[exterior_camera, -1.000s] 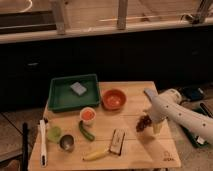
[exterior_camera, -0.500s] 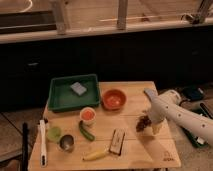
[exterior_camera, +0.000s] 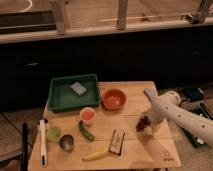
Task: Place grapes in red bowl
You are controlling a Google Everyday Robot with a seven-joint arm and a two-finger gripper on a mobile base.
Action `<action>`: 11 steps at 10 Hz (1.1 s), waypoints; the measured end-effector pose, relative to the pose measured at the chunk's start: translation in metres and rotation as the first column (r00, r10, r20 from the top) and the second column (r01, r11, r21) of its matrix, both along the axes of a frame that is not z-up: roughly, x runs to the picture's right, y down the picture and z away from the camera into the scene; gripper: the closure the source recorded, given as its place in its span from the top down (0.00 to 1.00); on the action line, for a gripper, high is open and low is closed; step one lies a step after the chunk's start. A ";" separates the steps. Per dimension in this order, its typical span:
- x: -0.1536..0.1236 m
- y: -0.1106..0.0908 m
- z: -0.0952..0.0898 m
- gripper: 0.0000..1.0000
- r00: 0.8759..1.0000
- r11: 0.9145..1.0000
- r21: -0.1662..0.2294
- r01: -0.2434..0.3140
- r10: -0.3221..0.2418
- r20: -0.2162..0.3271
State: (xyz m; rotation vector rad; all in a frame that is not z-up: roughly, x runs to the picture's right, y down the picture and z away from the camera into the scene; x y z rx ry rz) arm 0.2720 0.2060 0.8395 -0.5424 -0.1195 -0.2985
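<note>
1. The pale wooden desk (exterior_camera: 131, 161): the layout matches the view a second ago and no item has shifted. Its near edge is cut off at the bottom.
2. The white robot arm (exterior_camera: 176, 113): it reaches in from the right and has held the same pose over the past second. Its base runs out of view at the right edge.
3. The green rectangular plastic tray (exterior_camera: 57, 103): it sits at the rear left, unmoved, with a grey-blue block (exterior_camera: 78, 88) inside.
4. The round shallow orange-red bowl (exterior_camera: 114, 99): it sits just right of the tray and appears empty. The task is judged incomplete.
5. The claw (exterior_camera: 150, 126): it sits low over the right side of the desk, at the grapes. It stands more than half open; whether it has hold of them cannot be told.
6. The small bunch of dark red-purple grapes (exterior_camera: 143, 123): they are at the claw, well apart from the bowl and unchanged in position. Whether they rest on the desk or are lifted is unclear. Judgement: the transfer leftward and rearward has not begun.
7. The pale tan flat rectangular object (exterior_camera: 117, 142) with dark edges: it lies near the front centre, and its identity is not discernible.
</note>
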 end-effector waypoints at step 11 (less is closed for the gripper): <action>-0.009 -0.004 -0.010 0.13 1.000 1.000 -0.004 0.005 -0.005 0.008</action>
